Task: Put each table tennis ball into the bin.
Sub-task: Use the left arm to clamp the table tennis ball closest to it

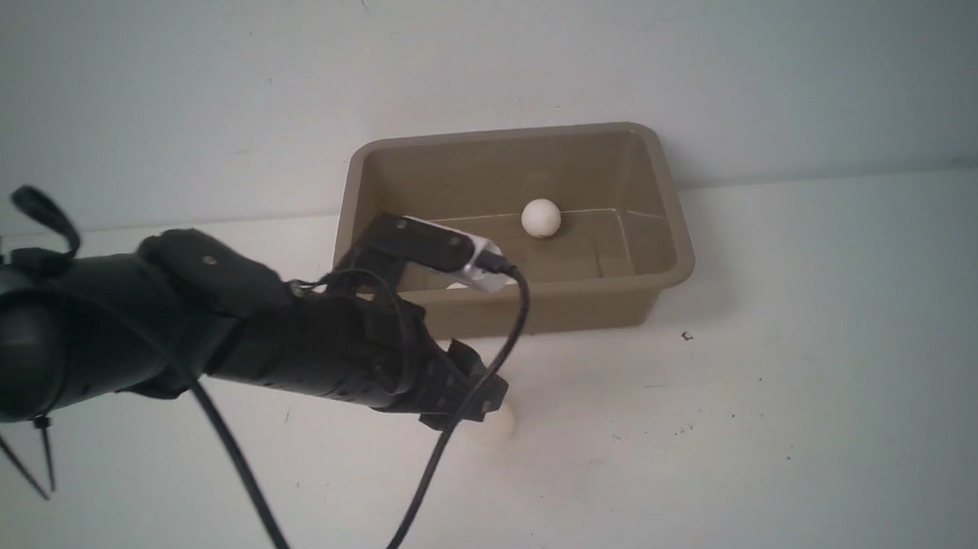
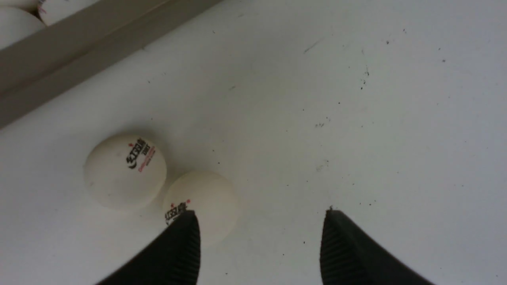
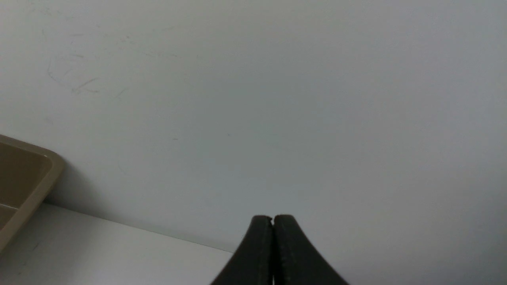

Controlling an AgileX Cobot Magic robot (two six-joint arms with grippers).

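Note:
The taupe bin (image 1: 666,215) stands at the back of the white table with several table tennis balls (image 1: 541,218) on its floor. My left arm (image 1: 291,335) reaches over the table in front of the bin, and a ball (image 1: 499,426) peeks out beneath its tip. In the left wrist view two logo-printed balls lie touching on the table: one (image 2: 124,171) clear of the fingers, the other (image 2: 208,198) just beyond one fingertip (image 2: 186,233). The left gripper (image 2: 261,213) is open above bare table, holding nothing. The right gripper (image 3: 272,217) is shut and empty, facing the wall.
The bin's rim (image 2: 59,47) crosses a corner of the left wrist view, with two more balls (image 2: 16,23) showing inside it. A corner of the bin (image 3: 35,178) shows in the right wrist view. A black cable (image 1: 240,472) hangs from the left arm.

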